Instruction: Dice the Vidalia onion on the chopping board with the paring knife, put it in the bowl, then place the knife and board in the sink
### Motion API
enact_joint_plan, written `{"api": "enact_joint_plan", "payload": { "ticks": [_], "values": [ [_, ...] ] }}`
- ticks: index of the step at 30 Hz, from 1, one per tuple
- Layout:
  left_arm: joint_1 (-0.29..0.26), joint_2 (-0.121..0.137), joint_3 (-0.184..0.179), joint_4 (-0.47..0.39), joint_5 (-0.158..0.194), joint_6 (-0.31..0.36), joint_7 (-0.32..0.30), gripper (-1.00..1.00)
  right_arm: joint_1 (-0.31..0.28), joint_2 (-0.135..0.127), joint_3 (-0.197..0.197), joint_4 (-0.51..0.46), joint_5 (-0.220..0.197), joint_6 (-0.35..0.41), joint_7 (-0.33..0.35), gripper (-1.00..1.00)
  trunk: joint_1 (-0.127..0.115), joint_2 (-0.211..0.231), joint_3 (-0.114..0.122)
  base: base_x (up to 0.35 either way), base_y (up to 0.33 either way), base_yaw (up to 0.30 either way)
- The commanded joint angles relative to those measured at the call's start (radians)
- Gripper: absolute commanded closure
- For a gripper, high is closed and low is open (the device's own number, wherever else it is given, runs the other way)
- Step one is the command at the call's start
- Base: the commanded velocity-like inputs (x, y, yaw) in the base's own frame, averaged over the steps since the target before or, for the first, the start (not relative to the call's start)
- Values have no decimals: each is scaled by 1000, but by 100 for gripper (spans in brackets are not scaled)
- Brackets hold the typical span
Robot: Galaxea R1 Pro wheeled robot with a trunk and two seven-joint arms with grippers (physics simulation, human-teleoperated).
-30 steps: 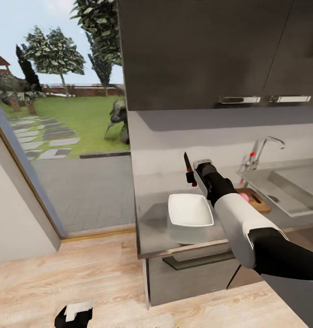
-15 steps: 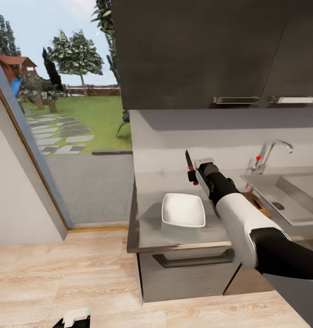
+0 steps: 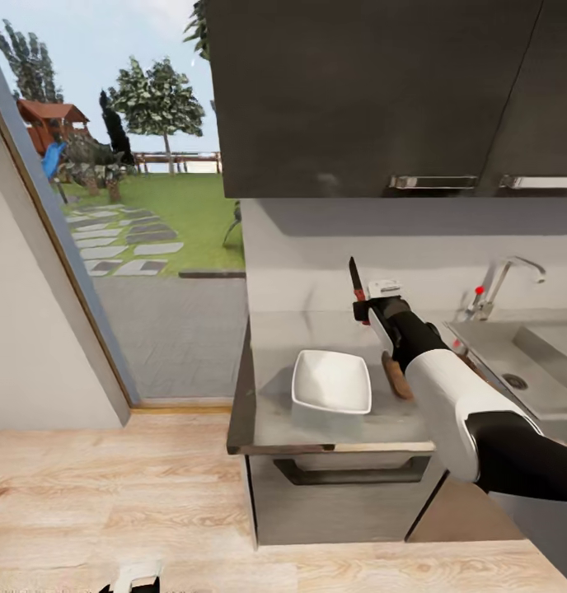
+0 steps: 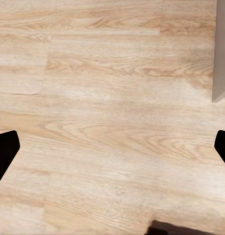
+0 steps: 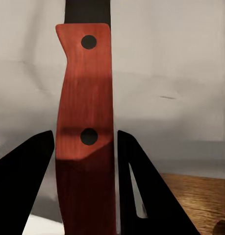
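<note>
My right gripper [image 3: 363, 311] is shut on the paring knife [image 3: 354, 282], gripping its red handle [image 5: 85, 98] with the dark blade pointing up, above the countertop [image 3: 271, 375]. The white square bowl [image 3: 331, 380] sits below and to the left of the knife. One end of the brown chopping board [image 3: 395, 375] shows beside the bowl; my right forearm covers the rest. The sink [image 3: 527, 362] with its chrome tap [image 3: 504, 280] lies further right. The onion is hidden. My left gripper [image 4: 112, 152] hangs open over the wooden floor, low at my left side [image 3: 133, 578].
Dark wall cabinets [image 3: 374, 91] hang close above the counter. A glass door [image 3: 110, 247] to the garden stands to the left. Light wooden floor [image 3: 110, 502] lies in front of the dark cabinet fronts [image 3: 341, 494].
The whole view has shifted, so the camera has moved. My right gripper keeps the knife upright, now a little further right of the bowl. My left gripper sits lower in the view.
</note>
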Motion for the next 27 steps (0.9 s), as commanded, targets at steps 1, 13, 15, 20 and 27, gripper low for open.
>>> {"api": "enact_joint_plan", "payload": {
  "ticks": [1,13,15,20,27],
  "values": [
    [-2,-1,-8,3,6,-5,1,-100,-1,-4,3,-1,8,7,0,100,0,-2,-2,0,-23,96],
    [-2,-6,-8,3,6,-5,1,-100,-1,-17,3,3,9,5,1,100,0,-2,-2,0,-256,91],
    [-1,-6,-8,3,6,-5,0,-100,-1,-21,3,4,9,5,1,100,0,-2,-2,0,-318,90],
    [-1,-6,-8,3,6,-5,0,-100,-1,-35,3,5,9,5,1,100,0,-2,-2,0,-319,89],
    [-2,-6,-8,3,6,-5,0,-100,-1,-45,3,7,8,4,2,100,0,-2,-2,0,-320,82]
  ]
}}
